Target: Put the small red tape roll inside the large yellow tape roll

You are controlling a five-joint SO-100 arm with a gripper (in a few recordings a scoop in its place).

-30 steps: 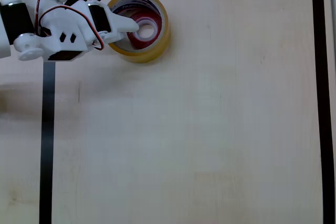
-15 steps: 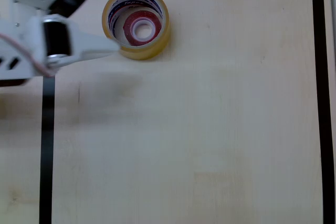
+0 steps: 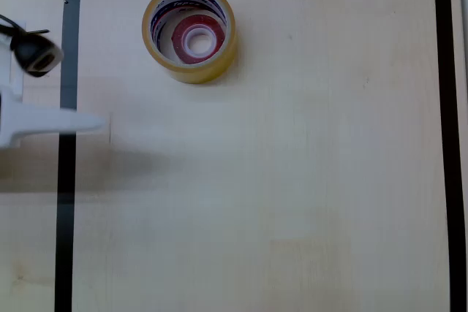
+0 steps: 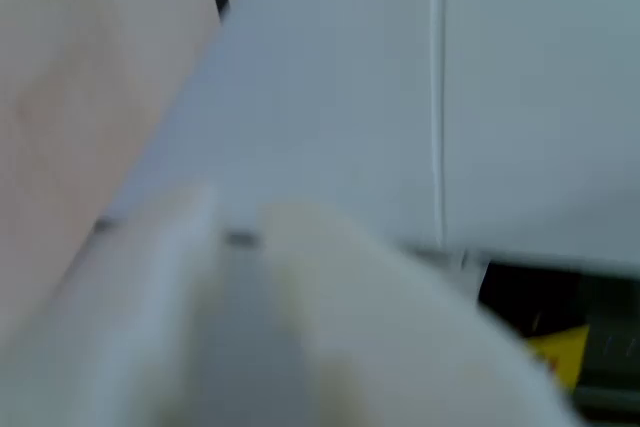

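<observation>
Where the pale wooden counter [image 3: 263,180] meets its black tape border [image 3: 66,202], the overhead view shows a white finger of the claw [image 3: 73,123] poking in from the left edge, its tip just past the left strip of the border and well apart from both rolls. Whether the claw is released or clenched cannot be told: from above one finger shows, and the wrist view is a close blur in which two pale fingers [image 4: 330,347] sit near each other with a narrow grey strip between them, and nothing can be seen held there. Near the top left of the bordered area the large yellow tape roll [image 3: 219,60] lies flat on the counter, hole upward, the red and dark blue lettering of its white inner core readable as stripes. Inside that hole lies the small red tape roll [image 3: 191,50], also flat, its white core facing up, resting toward the right and lower part of the opening.
</observation>
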